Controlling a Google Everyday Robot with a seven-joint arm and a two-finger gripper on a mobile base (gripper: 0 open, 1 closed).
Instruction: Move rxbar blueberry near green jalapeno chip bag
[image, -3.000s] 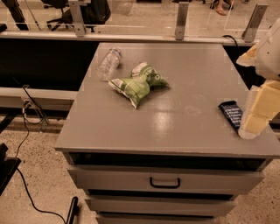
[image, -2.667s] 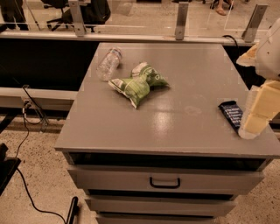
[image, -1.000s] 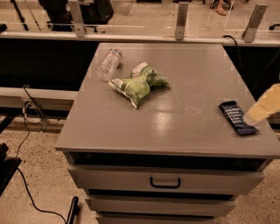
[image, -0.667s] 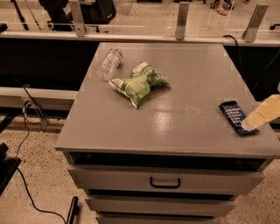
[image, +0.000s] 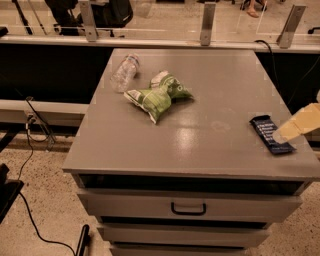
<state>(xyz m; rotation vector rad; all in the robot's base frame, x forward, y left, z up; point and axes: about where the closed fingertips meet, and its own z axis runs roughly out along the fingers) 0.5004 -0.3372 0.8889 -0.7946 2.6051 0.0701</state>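
Observation:
The rxbar blueberry (image: 270, 134), a small flat dark navy bar, lies near the right front edge of the grey cabinet top (image: 210, 95). The green jalapeno chip bag (image: 157, 97), crumpled green and white and pinched in the middle, lies left of centre, far from the bar. My gripper (image: 295, 125) enters from the right edge as a pale tan finger lying over the bar's right end.
A clear plastic water bottle (image: 124, 73) lies on its side at the back left, beside the chip bag. Drawers with a handle (image: 188, 208) sit below the top. A rail with metal posts (image: 207, 22) runs behind. Cables lie on the floor at left.
The arm and gripper have dropped and drawn back to the right. Only a low tan finger tip now shows over the bar's right end. Bar, bag and bottle have not moved.

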